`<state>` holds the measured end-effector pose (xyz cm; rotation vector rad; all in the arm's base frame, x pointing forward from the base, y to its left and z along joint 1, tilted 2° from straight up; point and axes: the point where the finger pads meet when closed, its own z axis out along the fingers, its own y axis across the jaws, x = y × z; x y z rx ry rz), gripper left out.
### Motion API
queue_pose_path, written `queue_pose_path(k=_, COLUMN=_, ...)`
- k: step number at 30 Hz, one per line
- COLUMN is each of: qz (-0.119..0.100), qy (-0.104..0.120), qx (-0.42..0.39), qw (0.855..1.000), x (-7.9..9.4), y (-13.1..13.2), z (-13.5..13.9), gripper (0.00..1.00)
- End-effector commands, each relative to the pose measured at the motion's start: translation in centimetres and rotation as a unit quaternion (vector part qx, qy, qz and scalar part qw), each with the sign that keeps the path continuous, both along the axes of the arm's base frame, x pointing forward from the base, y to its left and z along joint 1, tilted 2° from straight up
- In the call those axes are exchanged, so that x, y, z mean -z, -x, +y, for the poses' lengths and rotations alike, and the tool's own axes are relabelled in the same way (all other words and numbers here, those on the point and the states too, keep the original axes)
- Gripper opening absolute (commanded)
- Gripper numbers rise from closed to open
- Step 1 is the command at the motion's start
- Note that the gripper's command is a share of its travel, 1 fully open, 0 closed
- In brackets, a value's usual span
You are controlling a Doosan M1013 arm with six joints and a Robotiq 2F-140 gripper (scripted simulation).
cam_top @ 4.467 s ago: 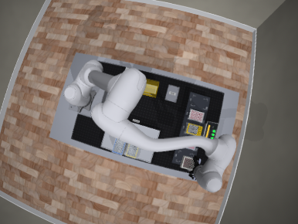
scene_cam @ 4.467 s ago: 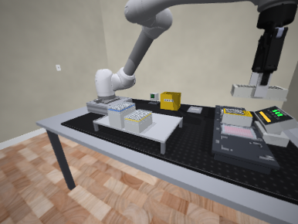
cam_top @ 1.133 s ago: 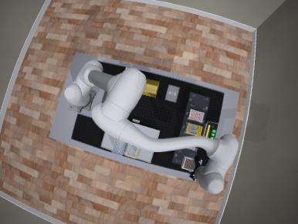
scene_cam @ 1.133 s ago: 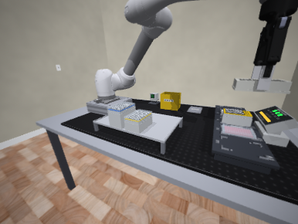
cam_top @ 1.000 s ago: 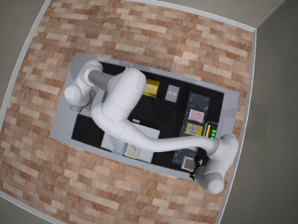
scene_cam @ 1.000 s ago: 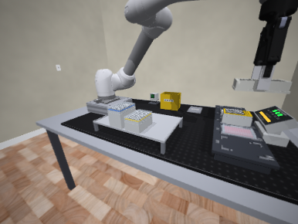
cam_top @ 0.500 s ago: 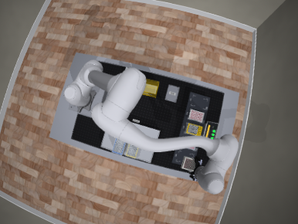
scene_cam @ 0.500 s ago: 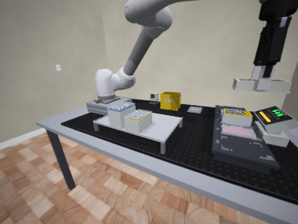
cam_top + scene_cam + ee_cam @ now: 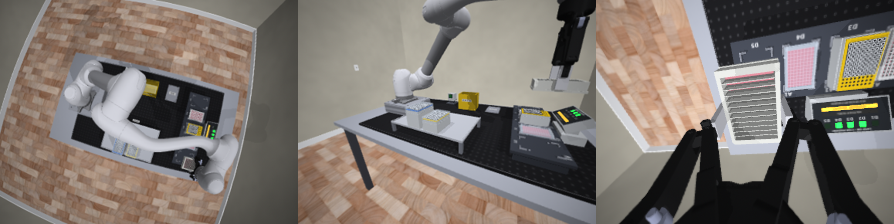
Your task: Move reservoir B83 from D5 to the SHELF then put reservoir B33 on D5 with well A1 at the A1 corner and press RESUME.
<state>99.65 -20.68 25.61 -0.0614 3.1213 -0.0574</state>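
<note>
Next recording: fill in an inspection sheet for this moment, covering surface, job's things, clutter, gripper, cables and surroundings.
Surface: grey table under a black perforated mat.
Job's things: 12-trough reservoir held level in the air above the deck's end; D5 brackets vacant; pink plate and yellow tip rack seated on the deck; two racks on the white shelf.
Clutter: yellow box, small grey pad.
Gripper: gripper shut on the reservoir's long sides.
Cables: nothing seen.
Surroundings: panel with an amber strip and green lights; wood-block floor, beige walls.
</note>
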Motion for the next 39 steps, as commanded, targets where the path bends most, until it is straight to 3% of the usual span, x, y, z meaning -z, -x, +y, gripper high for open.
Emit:
queue_pose_path(k=1, qz=-0.002, qy=-0.003, qx=-0.001, qw=1.000, x=-0.7, y=-0.1, z=0.4, gripper=0.00)
queue_pose_path(k=24, qz=-0.002, qy=-0.003, qx=-0.001, qw=1.000, x=-0.7, y=-0.1, z=0.4, gripper=0.00)
queue_pose_path(k=39, qz=-0.002, qy=-0.003, qx=-0.001, qw=1.000, x=-0.6, y=3.4, z=0.2, gripper=0.00)
